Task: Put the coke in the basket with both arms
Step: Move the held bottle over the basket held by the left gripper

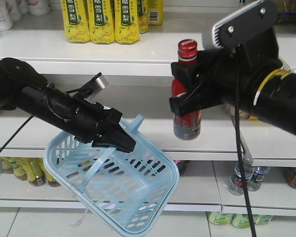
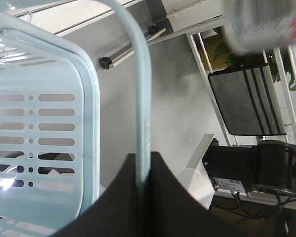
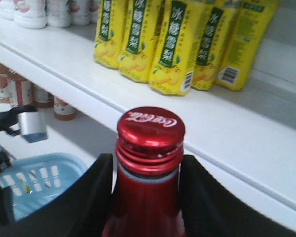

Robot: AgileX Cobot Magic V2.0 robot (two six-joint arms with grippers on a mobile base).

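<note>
Held upright in mid-air before the shelves: the coke (image 1: 186, 94), clamped at neck and shoulder by the right gripper (image 1: 187, 91), red cap (image 3: 151, 129) clear above the jaws, base hanging free. To the left and lower, apart from the bottle: the basket (image 1: 138, 197), tilted, dangling by one thin handle (image 2: 143, 98) pinched in the closed left gripper (image 1: 119, 139). Probably rigid and smooth-skinned, with weight low if full; likely to slip or swing in a neck grip, so best kept vertical and taken under the cap ridge. Basket light and flexible, apt to rock on its handle when the bottle lands; mouth needs bringing beneath. Behind on the upper shelf (image 1: 113, 52): yellow pear drinks (image 1: 101, 19).
</note>
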